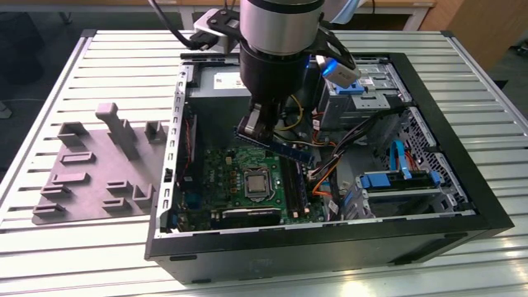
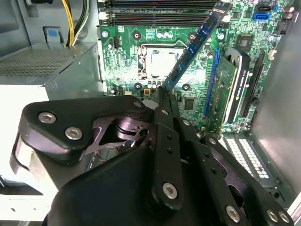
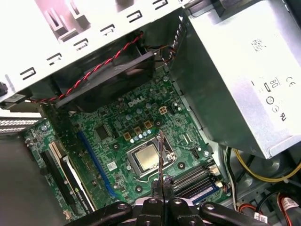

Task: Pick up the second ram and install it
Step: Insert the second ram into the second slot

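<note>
My gripper [image 1: 259, 129] is shut on the second ram [image 1: 281, 148], a long dark blue-green stick held tilted above the motherboard [image 1: 235, 164] inside the open computer case. In the second wrist view the second ram [image 2: 194, 46] runs slantwise from the gripper [image 2: 163, 96] out over the CPU socket [image 2: 162, 61]. In the first wrist view the second ram [image 3: 161, 155] appears edge-on as a thin line rising from the gripper [image 3: 162, 190]. The long black memory slots [image 1: 295, 185] [image 3: 190, 178] [image 2: 155, 19] lie beside the socket, below the stick and apart from it.
A grey fixture plate [image 1: 99, 167] with upright posts lies on the table at the exterior view's left. Inside the case are the power supply [image 3: 244, 70], a fan with red-black wires [image 3: 106, 77], cable bundles [image 1: 330, 167] and a drive cage [image 1: 396, 182]. The case walls [image 1: 330, 244] hem the board in.
</note>
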Robot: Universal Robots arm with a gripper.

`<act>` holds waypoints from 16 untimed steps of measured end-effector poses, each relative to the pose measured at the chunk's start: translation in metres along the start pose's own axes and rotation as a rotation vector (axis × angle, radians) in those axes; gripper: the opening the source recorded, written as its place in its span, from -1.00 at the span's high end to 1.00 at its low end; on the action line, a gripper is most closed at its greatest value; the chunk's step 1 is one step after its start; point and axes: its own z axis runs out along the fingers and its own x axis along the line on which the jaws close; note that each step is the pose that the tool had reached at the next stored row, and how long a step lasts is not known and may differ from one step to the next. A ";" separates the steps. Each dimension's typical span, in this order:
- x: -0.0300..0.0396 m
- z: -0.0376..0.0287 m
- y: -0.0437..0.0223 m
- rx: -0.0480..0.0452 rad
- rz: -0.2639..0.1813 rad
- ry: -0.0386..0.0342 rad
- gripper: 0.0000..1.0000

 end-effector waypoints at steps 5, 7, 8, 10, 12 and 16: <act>0.0000 0.0000 0.0000 0.0005 0.031 -0.0012 0.76; 0.0000 0.0001 0.0000 0.0006 0.044 -0.0018 0.76; 0.0000 0.0000 0.0000 0.0007 0.051 -0.0020 0.76; 0.0001 0.0001 0.0000 0.0009 0.064 -0.0025 0.76; 0.0001 0.0001 -0.0001 0.0011 0.077 -0.0030 0.76; 0.0001 0.0001 0.0000 0.0015 0.102 -0.0040 0.76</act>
